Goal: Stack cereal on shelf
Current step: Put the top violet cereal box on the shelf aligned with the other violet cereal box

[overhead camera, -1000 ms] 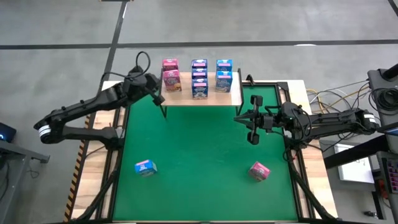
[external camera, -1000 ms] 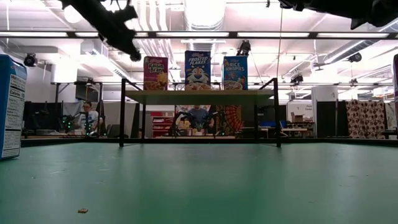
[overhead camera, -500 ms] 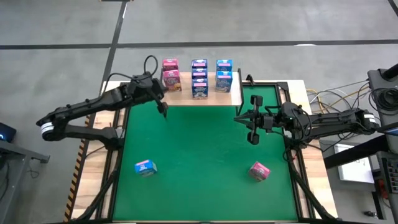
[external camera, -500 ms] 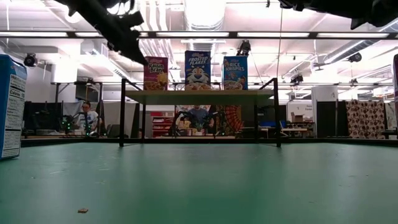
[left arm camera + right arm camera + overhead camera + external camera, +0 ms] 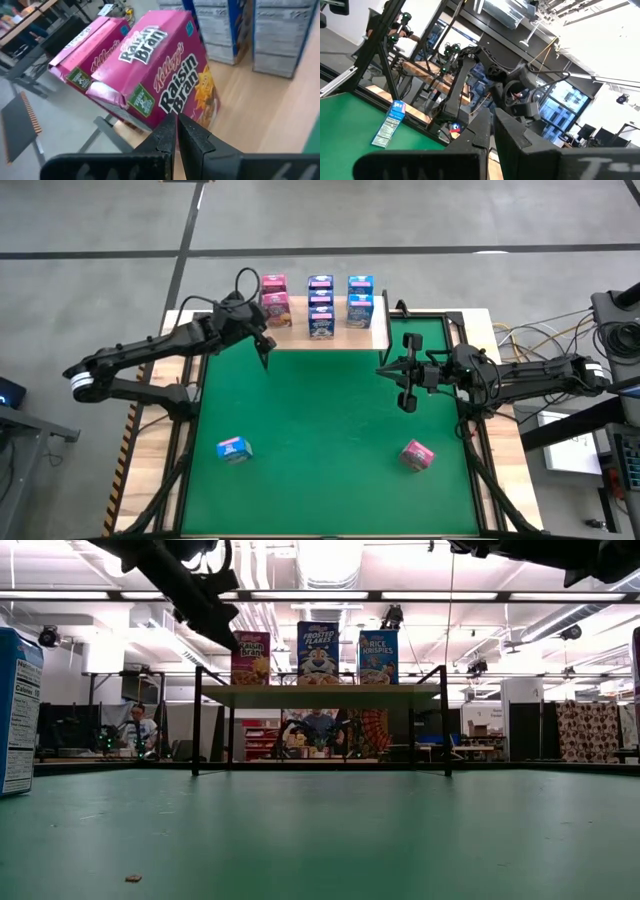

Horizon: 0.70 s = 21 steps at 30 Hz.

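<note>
The shelf [image 5: 381, 332], a light-wood top on black legs [image 5: 196, 720], stands at the mat's far edge. Several cereal boxes stand on it in three rows: pink on the left [image 5: 276, 308], blue in the middle [image 5: 321, 322] and on the right [image 5: 360, 310]. A blue box [image 5: 233, 448] lies on the mat near left, a pink one [image 5: 417, 454] near right. My left gripper [image 5: 265, 361] hovers shut just in front of the shelf's left end, pointing at the pink Raisin Bran boxes [image 5: 165, 75]. My right gripper [image 5: 384, 370] hangs shut over the mat's right side.
The green mat [image 5: 320, 440] covers the table between the wooden side strips [image 5: 150, 450]. Cables and gear [image 5: 600, 420] sit beyond the right edge. A person [image 5: 140, 730] sits in the room far behind the table.
My left gripper, still shut, has drawn back from the shelf's left end toward the table's near edge, shifting a little right and sinking slightly. The right arm and all boxes have kept still.
</note>
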Tool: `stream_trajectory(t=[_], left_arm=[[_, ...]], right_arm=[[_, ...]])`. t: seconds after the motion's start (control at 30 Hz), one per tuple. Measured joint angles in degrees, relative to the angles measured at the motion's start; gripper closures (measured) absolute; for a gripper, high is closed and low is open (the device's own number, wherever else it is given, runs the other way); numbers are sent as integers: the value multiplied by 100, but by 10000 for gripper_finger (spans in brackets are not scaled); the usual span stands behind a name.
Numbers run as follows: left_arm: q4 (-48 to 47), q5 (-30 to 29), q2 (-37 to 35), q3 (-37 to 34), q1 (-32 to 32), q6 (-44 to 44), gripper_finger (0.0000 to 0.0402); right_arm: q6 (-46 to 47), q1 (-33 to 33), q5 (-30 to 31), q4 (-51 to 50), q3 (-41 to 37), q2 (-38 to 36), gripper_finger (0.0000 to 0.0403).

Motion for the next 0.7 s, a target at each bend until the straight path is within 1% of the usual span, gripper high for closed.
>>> stream_trajectory(t=[0.17, 0.47, 0.57, 0.7], left_arm=[[7, -365, 100, 0, 2, 9, 400], [57, -368, 183, 0, -80, -199, 400], [55, -368, 75, 0, -239, -409, 400], [61, -285, -89, 0, -680, -513, 400]], right_arm=[[0, -1, -1, 0, 0, -1, 390], [0, 0, 0, -2, 0, 1, 390], [0, 0, -1, -2, 0, 0, 390], [20, -1, -1, -2, 0, 0, 390]])
